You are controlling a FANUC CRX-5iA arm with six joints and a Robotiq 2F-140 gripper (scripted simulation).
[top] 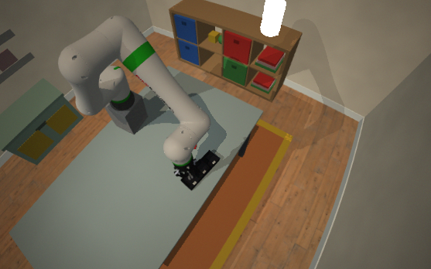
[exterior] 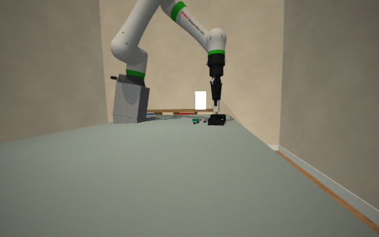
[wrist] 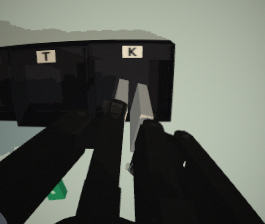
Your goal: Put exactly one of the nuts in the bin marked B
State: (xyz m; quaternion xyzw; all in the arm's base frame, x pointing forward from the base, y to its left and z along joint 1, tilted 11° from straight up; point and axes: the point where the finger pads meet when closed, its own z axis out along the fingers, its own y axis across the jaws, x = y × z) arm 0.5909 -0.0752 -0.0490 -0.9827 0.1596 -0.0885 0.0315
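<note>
Jaws nearly shut, nothing visibly held, above black bin row [wrist: 149, 79], compartment K.

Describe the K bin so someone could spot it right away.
On the grey table, by the edge beside the orange rug, stands a row of black bins. The K bin is the end one, under the end effector; its neighbour reads T.

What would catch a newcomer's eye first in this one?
The big white arm with green bands reaches across the grey table and points its narrowly closed black gripper straight down over a row of black bins near the table's edge. The wrist view shows the fingers above the end bin, labelled K, with T next along. Behind, a wooden shelf unit holds bright boxes.
</note>
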